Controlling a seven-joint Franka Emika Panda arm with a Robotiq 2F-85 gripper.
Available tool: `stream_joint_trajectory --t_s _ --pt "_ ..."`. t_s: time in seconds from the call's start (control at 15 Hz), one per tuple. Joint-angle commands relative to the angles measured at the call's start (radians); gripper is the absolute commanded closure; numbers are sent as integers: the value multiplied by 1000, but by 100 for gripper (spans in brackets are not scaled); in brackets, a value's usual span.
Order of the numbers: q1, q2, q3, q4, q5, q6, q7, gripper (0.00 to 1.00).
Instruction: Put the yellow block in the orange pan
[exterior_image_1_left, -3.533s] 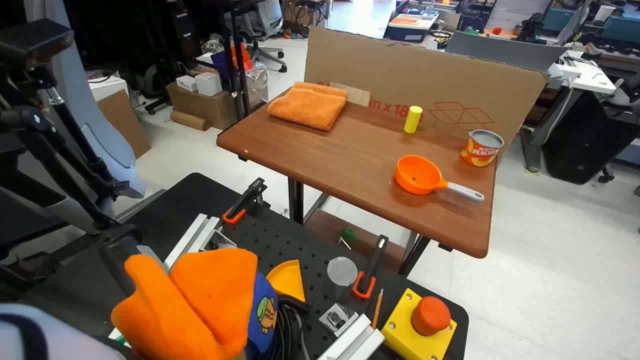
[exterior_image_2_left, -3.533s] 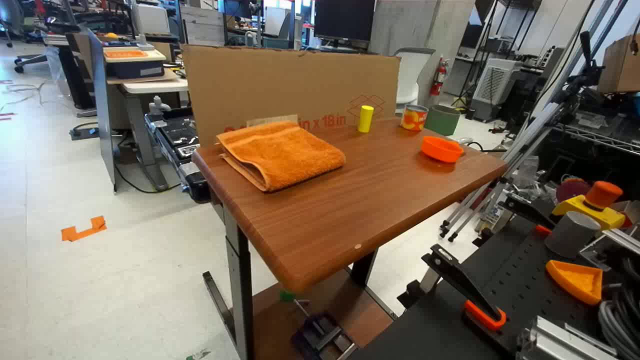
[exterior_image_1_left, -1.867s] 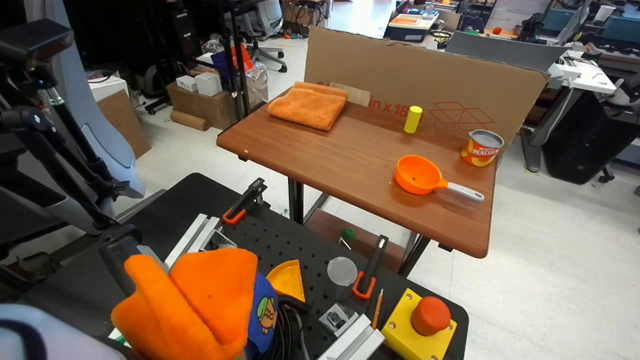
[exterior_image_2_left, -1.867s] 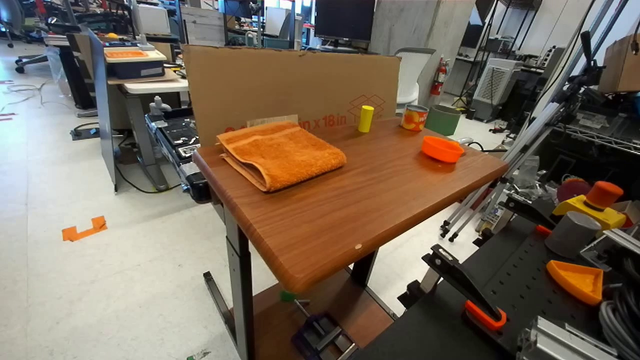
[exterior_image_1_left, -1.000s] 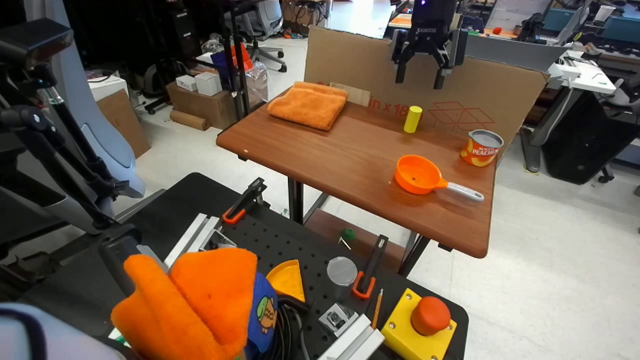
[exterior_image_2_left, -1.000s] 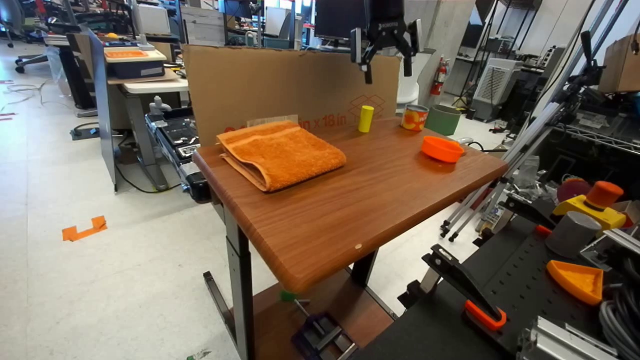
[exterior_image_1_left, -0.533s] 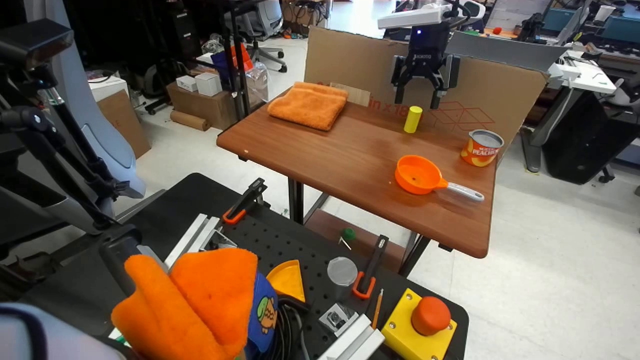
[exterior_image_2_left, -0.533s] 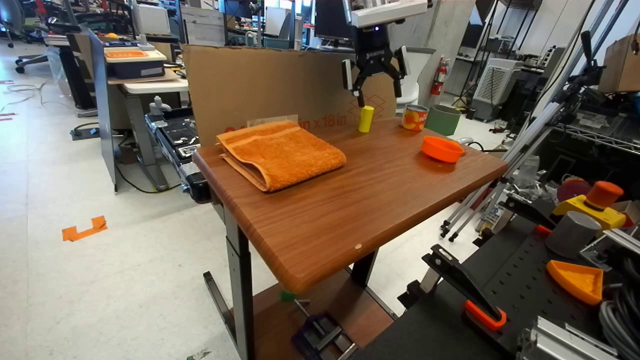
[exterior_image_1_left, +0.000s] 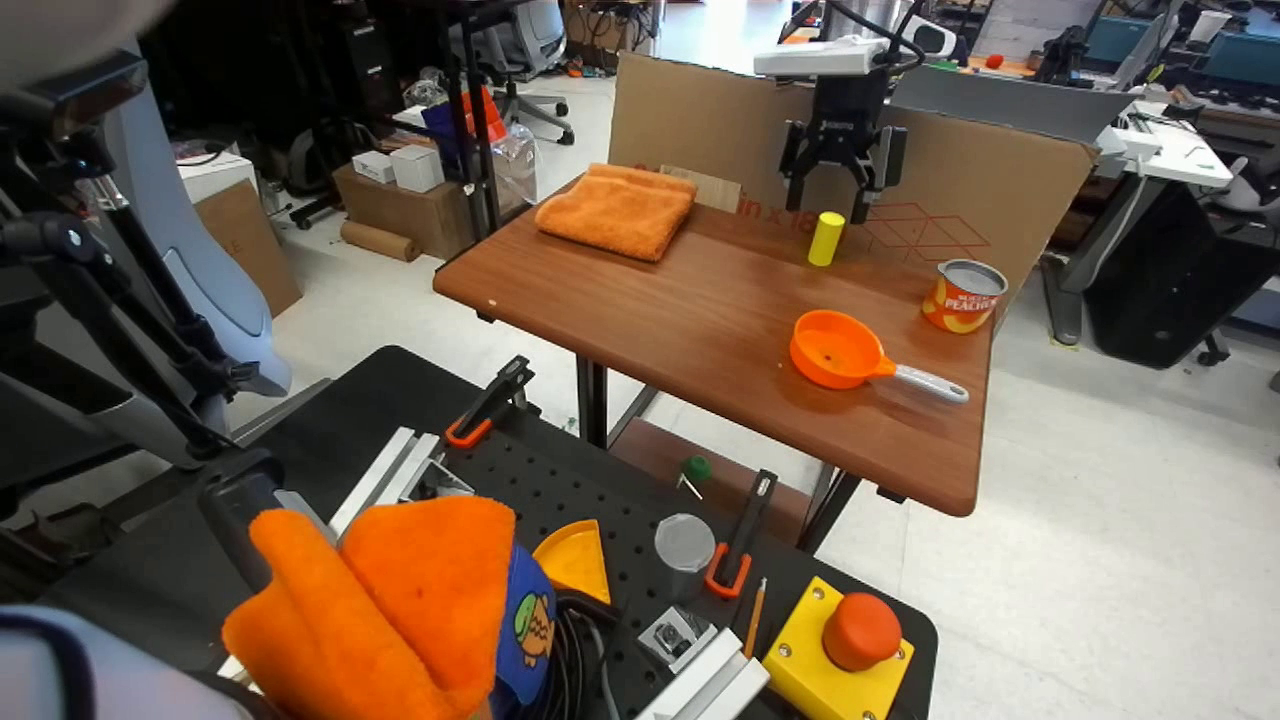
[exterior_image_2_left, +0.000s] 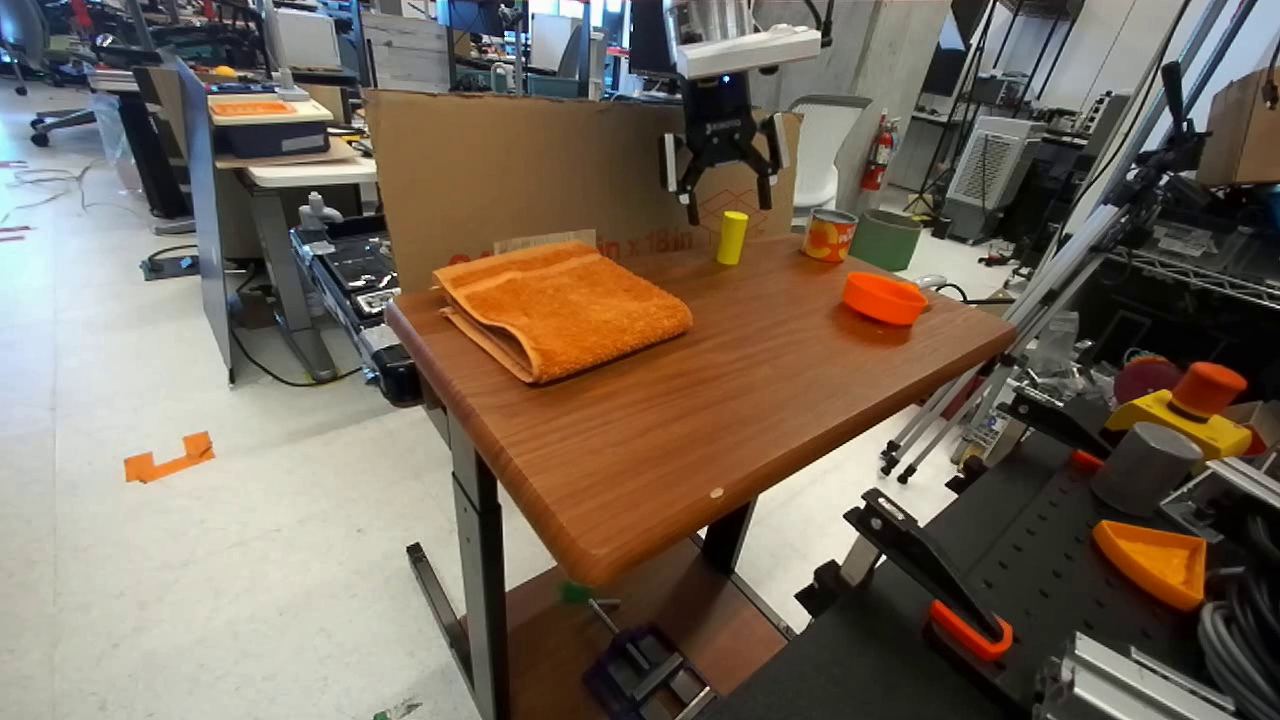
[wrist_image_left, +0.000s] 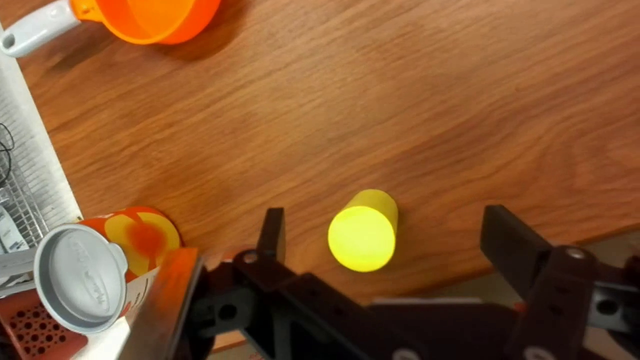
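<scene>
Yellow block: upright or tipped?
Upright. In both exterior views the yellow block stands on end on the table, taller than wide; the wrist view sees it nearly end-on from above.

Hand (exterior_image_2_left: 729, 208): black, angular, two-fingered; pale lettering (exterior_image_2_left: 721, 127) on the body. Housing (exterior_image_2_left: 750, 50): white, bar-shaped. Cable (exterior_image_2_left: 827, 24): black, thin. Screw heads (wrist_image_left: 575, 253): round, metallic, seated in the dark linkage (wrist_image_left: 554, 295).

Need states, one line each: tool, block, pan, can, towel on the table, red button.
tool: open, holding nothing
yellow block: upright on the table, not gripped
orange pan: open side up, block not in it
peach can: upright
orange towel: folded, lying flat
red button: pressed or not, cannot tell
</scene>
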Motion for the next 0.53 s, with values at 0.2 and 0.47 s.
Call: stream_joint_trajectory --t_s 0.2,0.47 --pt "-13 95 5 124 29 4 23 25" --pt "-17 114 8 150 37 10 44 48"
